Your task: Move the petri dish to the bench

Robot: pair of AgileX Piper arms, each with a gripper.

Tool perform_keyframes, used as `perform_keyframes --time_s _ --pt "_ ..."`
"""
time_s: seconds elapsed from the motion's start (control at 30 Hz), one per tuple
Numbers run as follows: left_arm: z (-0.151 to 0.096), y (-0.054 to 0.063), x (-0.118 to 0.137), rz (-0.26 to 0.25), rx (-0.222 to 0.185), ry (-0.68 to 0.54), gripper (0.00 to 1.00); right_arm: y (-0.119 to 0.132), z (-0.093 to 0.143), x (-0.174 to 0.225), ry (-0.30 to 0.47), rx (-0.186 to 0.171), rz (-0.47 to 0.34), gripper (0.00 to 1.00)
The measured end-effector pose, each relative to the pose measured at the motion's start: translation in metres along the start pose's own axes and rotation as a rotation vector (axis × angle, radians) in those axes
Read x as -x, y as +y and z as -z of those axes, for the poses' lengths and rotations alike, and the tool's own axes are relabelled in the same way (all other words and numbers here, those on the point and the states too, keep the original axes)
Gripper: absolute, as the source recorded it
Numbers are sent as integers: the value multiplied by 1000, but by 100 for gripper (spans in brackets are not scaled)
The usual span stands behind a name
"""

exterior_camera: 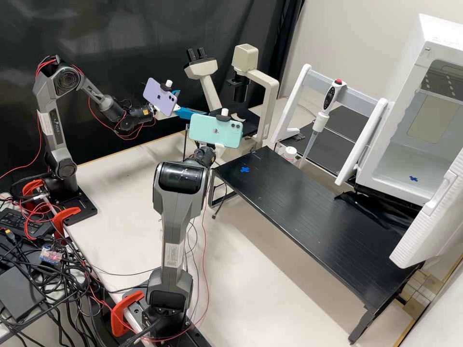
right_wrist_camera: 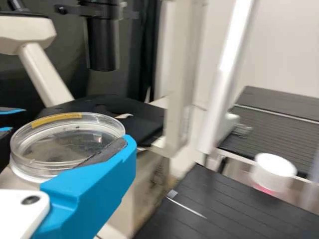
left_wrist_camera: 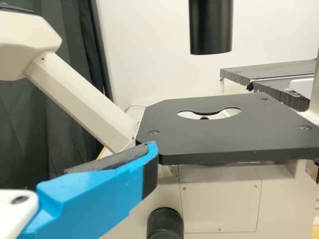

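Cased in dark grey shells (exterior_camera: 172, 217) with black joint covers (exterior_camera: 181, 178) and white labels (exterior_camera: 172, 255). Wired with thin red cables (exterior_camera: 44, 63). Tipped with bright blue fingers (left_wrist_camera: 99, 191), dark pads (left_wrist_camera: 112, 160).

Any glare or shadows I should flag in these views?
High view: highlights on an arm's glossy black joint cover, soft shadow beneath the black bench. Right wrist view: reflections on the clear petri dish. Left wrist view: no strong glare on the microscope stage.

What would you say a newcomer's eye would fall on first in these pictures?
Probably the lilac phone and mint phone mounted at the arms' wrists. Next might come the clear petri dish held up in the right gripper, with the cream microscope beyond it.
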Motion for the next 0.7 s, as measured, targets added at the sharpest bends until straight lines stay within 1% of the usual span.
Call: perform_keyframes --time_s 0.03,0.1,0.17,0.37,0.43,0.47,0.5,0.53,0.63,0.7 --pt "0 0 0 0 0 0 100 1 -8 7 -12 -2 -20 0" --pt "0 0 0 0 0 0 100 2 -16 16 -22 -7 -39 0" --pt "0 0 0 0 0 0 100 1 -29 25 -45 5 -45 0" --pt "0 0 0 0 0 0 100 -4 -58 49 -88 16 -29 0" --pt "0 0 0 0 0 0 100 -4 -66 55 -104 7 -20 0" --pt "0 0 0 0 0 0 100 -3 -69 57 -105 -1 -29 0" --pt "0 0 0 0 0 0 100 -2 -71 58 -103 6 -36 0" --pt "0 0 0 0 0 0 100 -1 -73 59 -104 4 -47 0" --pt "0 0 0 0 0 0 100 2 -80 62 -125 -16 -65 0" --pt "0 0 0 0 0 0 100 5 -83 62 -133 -22 -79 0"
